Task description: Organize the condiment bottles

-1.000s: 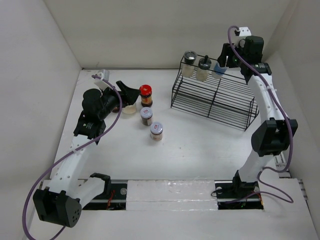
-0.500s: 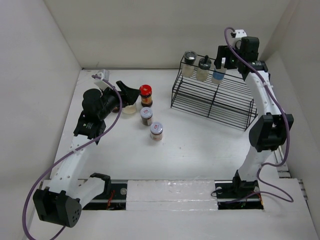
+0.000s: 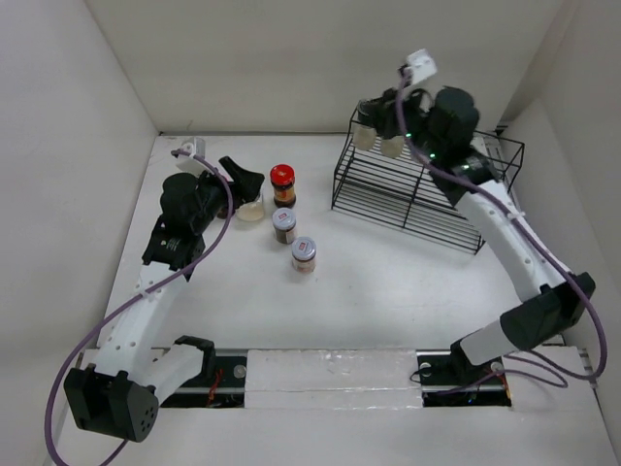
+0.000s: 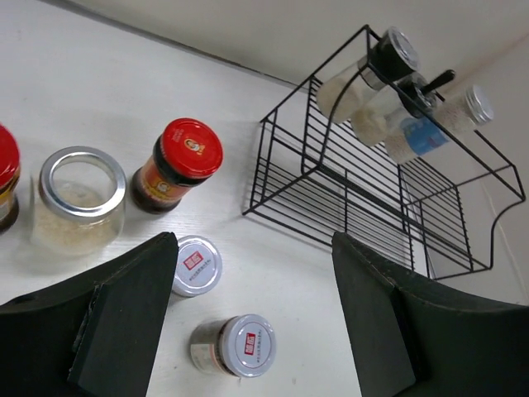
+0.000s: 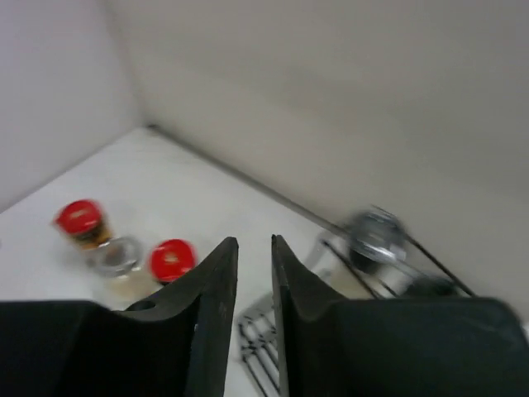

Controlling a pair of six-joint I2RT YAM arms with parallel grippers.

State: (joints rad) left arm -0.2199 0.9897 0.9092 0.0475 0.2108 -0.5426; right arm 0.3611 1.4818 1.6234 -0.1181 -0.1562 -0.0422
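Five condiment bottles stand on the table: two red-capped jars [image 3: 282,183], a silver-rimmed jar of pale contents [image 3: 252,209], and two white-capped jars [image 3: 283,224] [image 3: 304,254]. The left wrist view shows them too [image 4: 178,161] [image 4: 81,198] [image 4: 196,265] [image 4: 235,346], with the second red cap [image 4: 4,178] at the left edge. Three more bottles sit along the black wire rack's [image 3: 417,189] top shelf [image 4: 364,74] [image 4: 388,107] [image 4: 430,128]. My left gripper [image 3: 245,175] hangs open and empty above the table jars. My right gripper [image 3: 380,109] is nearly closed and empty, high over the rack's left end.
White walls enclose the table on the left, back and right. The rack's lower shelves [image 4: 364,215] hold nothing. The right wrist view is blurred; it shows two red caps [image 5: 80,222] [image 5: 171,258] and a silver-capped bottle [image 5: 372,236] on the rack.
My right arm has lifted off the blue-labelled bottle at the rack's top and swung left and up over the rack's left end. The left arm has barely moved.
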